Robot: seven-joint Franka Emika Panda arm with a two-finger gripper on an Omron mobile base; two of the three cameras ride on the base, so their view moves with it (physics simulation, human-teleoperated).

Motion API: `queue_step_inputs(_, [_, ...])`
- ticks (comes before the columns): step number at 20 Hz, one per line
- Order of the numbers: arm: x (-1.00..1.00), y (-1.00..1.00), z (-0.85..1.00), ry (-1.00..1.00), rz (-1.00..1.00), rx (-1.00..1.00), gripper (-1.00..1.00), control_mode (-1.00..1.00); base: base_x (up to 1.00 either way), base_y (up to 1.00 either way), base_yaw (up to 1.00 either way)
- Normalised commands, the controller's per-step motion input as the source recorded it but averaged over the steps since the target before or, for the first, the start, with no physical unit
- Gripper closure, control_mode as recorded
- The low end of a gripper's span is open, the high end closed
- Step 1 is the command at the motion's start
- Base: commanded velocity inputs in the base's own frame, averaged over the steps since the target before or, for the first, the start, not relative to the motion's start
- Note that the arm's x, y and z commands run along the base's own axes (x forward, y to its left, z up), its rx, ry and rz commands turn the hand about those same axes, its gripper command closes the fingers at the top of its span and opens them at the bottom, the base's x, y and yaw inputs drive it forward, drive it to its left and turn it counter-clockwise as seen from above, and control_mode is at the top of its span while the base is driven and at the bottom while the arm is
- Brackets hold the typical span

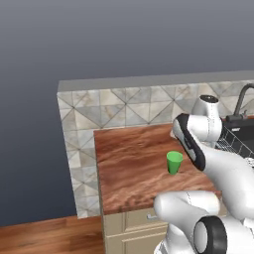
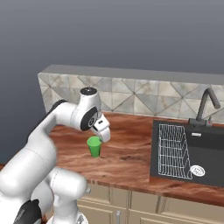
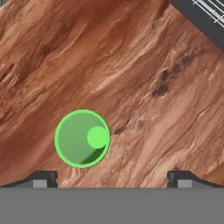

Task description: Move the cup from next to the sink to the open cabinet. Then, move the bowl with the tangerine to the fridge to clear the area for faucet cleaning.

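The small green cup (image 2: 94, 146) stands upright on the wooden counter (image 2: 127, 157), left of the black sink (image 2: 210, 157). My gripper (image 2: 104, 132) hangs just above the cup and slightly to its right, not touching it. Looking straight down in the hand view, the cup (image 3: 82, 138) lies left of centre, and its inside holds nothing. My gripper (image 3: 113, 179) is open, its tips spread wide with nothing between them. In the left base view the cup (image 1: 174, 162) stands beside my forearm. The bowl, tangerine and fridge are out of view.
The wire-grid drainer (image 2: 174, 151) fills the sink's left part, with a round silver drain (image 2: 197, 170) beside it. The dark faucet (image 2: 206, 105) rises behind the sink against the tiled backsplash (image 2: 131, 98). The counter's left end (image 1: 97, 168) drops to the wooden floor (image 1: 44, 238).
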Motion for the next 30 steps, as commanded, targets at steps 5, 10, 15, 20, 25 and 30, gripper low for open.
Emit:
queue_step_inputs(5, [0.18, -0.16, -0.52, 0.0, 0.11, -0.02, -1.0, -1.0, 0.0, 0.0, 0.0])
queue_step_inputs(10, [0.2, 0.0, -0.5, 0.0, 0.05, -0.06, -1.0, -1.0, 0.0, 0.0, 0.0])
queue_step_inputs(15, [0.17, 0.0, -0.41, 0.0, 0.04, -0.01, -1.0, -1.0, 0.0, 0.0, 0.0])
queue_step_inputs(20, [0.35, 0.0, -0.3, 0.0, 0.02, 0.0, -1.0, -1.0, 0.0, 0.0, 0.0])
queue_step_inputs(25, [0.47, 0.0, -0.28, 0.01, 0.0, 0.0, -1.0, -1.0, 0.0, 0.0, 0.0])
queue_step_inputs(30, [0.28, 0.0, -0.33, 0.02, 0.01, 0.0, -1.0, -1.0, 0.0, 0.0, 0.0])
